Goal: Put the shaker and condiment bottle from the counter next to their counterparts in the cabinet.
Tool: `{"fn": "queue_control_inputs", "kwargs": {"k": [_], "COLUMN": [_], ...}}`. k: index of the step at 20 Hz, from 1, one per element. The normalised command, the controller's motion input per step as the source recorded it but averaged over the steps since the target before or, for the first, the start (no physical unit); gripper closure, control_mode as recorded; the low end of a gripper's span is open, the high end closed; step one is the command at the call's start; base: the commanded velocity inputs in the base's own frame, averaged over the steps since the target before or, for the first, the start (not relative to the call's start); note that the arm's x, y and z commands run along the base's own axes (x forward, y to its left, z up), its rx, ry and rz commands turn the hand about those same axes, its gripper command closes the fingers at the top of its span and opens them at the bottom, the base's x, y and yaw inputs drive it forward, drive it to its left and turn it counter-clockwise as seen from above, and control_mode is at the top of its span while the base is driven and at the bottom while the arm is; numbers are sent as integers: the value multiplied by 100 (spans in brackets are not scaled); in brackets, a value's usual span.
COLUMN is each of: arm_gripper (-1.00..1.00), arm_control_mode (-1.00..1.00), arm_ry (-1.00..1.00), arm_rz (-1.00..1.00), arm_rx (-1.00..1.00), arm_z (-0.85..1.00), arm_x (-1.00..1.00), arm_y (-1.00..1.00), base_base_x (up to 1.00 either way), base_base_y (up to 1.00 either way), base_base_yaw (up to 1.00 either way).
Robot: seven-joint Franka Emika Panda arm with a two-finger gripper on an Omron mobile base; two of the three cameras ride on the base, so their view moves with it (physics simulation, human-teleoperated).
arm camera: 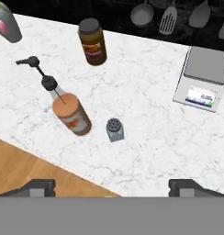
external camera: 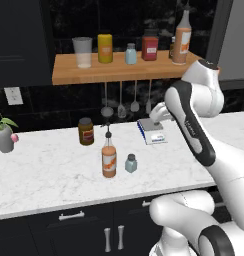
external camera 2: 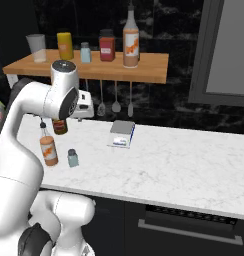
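Kitchen scene with the arm raised between shelf and bench. The gripper (arm camera: 112, 186) hangs high over the bench (external camera: 49, 175), its jaws spread wide and holding nothing; the two dark fingertips (arm camera: 38, 187) stand far apart at the bottom of the hand view.

The shaker (external camera: 131, 163) and the condiment bottle (external camera: 109, 159) stand upright on the bench, just beside each other, the shaker to the bottle's right as seen from the left base view. Neither has yet been lifted, so the step in hand appears to be the first pick.

On the wooden shelf (external camera: 94, 75) their twins wait: a second shaker (external camera: 131, 53) near the middle and a second tall bottle (external camera: 182, 40) at the right end.

To do the pick well, the hand should descend straight over one item and close squarely on its body, keeping clear of its close neighbour; the bottle's slim neck makes it easy to topple.

Containers: a clear cup (external camera: 83, 52), apparently empty; a yellow canister (external camera: 105, 48) and a red jar (external camera: 150, 46) on the shelf; a brown dark-lidded jar (external camera: 86, 131) on the bench. Their contents cannot be told. A small scale (external camera: 152, 132) lies nearby.
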Motion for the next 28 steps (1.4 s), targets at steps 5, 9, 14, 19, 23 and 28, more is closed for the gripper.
{"fn": "queue_control_inputs", "kwargs": {"k": [5, 9, 14, 19, 23, 28], "arm_gripper": [-100, -100, -100, -100, -100, -100], "arm_control_mode": [-100, -100, -100, -100, -100, -100], "arm_ry": [-26, -39, -9, 0, -1, 2], "arm_rz": [20, 26, 15, 1, 11, 12], "arm_rx": [1, 4, 3, 5, 12, 2], "arm_z": [-12, -15, -23, -5, -2, -3], "arm_x": [-14, -7, 0, 4, 0, 2], "arm_y": [8, 14, 17, 0, 1, 0], "base_base_x": [0, 0, 0, 0, 0, 0], "base_base_y": [0, 0, 0, 0, 0, 0], "base_base_yaw": [0, 0, 0, 0, 0, 0]}}
